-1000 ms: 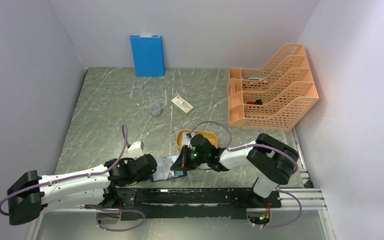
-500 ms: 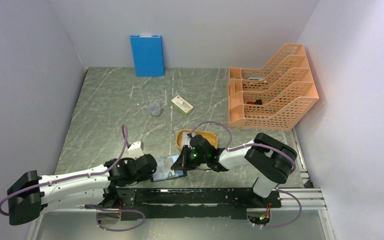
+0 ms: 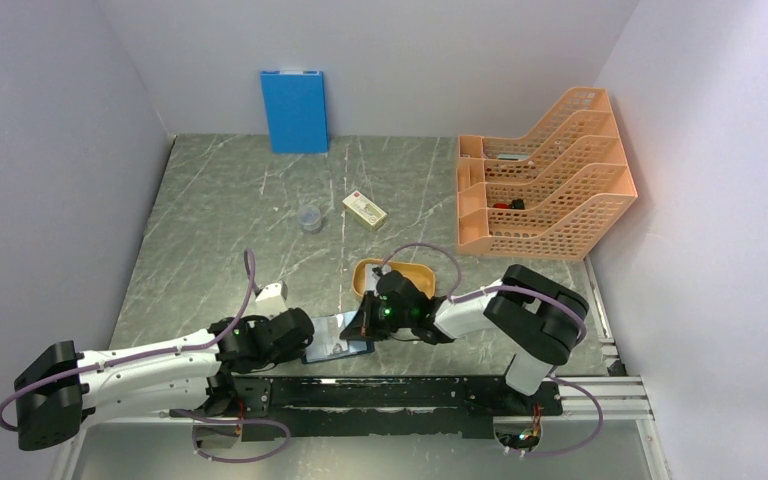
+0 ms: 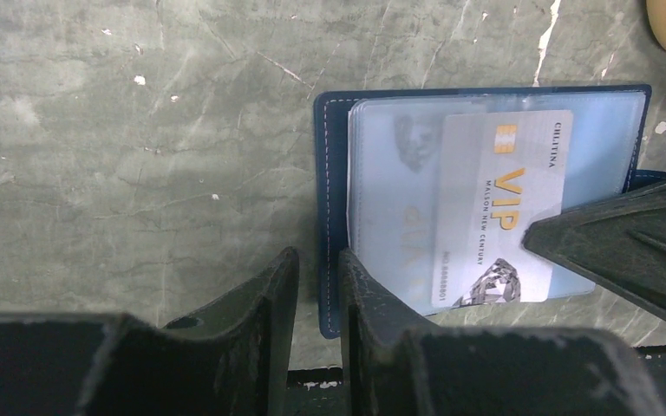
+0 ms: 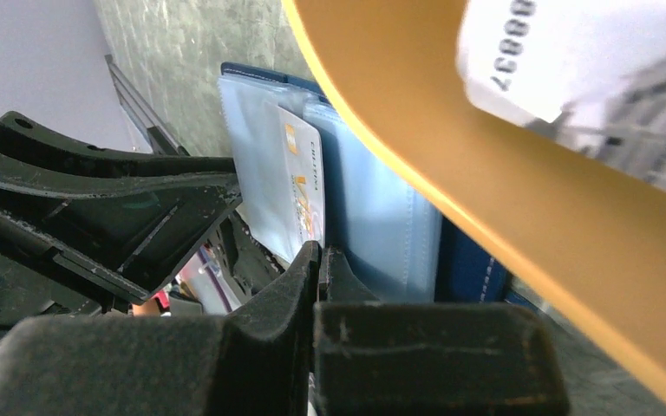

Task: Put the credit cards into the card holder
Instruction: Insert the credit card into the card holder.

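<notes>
Up front on the table point(image 3: 220, 200), we are pushing one credit card point(image 4: 499, 208) halfway into the card holder point(image 4: 334, 173); left gripper point(image 4: 316, 282) pinching its cover, right gripper point(image 5: 319, 256) closed, empty.

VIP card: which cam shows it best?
Left wrist: the VIP card lies face-on on the clear sleeves of the open card holder, print readable. Right wrist catches it at a steep slant. Top external shows only a tiny pale patch.

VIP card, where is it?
In the left wrist view, the VIP card lies on the clear pockets of the open card holder, right of centre, its right edge at the right hand.
</notes>
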Robot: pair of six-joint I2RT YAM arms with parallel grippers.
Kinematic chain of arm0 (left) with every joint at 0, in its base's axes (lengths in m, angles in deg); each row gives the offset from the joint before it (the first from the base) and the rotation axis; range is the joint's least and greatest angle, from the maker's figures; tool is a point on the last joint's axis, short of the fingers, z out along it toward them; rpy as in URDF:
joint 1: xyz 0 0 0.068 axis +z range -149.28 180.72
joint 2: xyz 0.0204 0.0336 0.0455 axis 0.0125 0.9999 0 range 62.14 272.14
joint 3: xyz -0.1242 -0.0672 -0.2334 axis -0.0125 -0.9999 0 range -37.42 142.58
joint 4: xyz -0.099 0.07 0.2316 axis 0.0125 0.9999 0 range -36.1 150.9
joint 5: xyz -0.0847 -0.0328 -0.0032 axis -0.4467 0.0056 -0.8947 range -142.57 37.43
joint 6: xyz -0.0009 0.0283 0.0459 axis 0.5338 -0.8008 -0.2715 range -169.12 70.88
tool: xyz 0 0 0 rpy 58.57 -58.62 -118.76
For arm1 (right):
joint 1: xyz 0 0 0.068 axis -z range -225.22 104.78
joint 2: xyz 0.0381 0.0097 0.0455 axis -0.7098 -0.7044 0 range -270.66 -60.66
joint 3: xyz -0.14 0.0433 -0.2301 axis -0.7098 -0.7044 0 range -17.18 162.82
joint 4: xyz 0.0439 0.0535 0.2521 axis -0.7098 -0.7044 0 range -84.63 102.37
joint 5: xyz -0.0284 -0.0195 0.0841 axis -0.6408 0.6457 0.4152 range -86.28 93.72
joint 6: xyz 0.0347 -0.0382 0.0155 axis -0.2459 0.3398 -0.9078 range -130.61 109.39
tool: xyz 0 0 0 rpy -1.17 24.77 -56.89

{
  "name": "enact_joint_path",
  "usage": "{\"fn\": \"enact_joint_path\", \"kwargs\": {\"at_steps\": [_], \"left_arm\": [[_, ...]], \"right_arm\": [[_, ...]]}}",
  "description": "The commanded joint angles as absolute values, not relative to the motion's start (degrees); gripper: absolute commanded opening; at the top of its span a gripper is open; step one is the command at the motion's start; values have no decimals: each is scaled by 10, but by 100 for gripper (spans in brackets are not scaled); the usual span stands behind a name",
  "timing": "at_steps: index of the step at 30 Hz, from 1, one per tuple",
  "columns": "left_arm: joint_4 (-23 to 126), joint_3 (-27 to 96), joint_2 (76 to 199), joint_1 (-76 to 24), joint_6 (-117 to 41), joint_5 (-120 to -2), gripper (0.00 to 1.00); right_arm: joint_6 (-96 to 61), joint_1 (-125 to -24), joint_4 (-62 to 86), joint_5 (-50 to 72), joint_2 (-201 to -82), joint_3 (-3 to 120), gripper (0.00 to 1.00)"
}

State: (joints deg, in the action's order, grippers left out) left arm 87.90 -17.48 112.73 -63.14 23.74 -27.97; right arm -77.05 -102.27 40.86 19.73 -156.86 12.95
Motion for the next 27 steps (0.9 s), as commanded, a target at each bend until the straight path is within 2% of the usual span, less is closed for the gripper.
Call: {"fn": "enact_joint_path", "kwargs": {"at_steps": [1, 21, 22, 26, 27], "left_arm": [[875, -198, 1136, -633, 236, -312, 30], [867, -198, 1137, -633, 232, -314, 29], [868, -198, 1135, -633, 232, -314, 29], [873, -198, 1128, -633, 234, -311, 29], [874, -199, 1126, -633, 234, -311, 29]], "right_arm": [[-754, -1040, 380, 168, -1593, 145, 0], [-712, -1082, 327, 156, -1598, 201, 0], [-712, -1082, 323, 154, -1595, 201, 4], [-710, -1082, 314, 148, -1579, 199, 31], [-710, -1082, 312, 148, -1577, 199, 34]]}}
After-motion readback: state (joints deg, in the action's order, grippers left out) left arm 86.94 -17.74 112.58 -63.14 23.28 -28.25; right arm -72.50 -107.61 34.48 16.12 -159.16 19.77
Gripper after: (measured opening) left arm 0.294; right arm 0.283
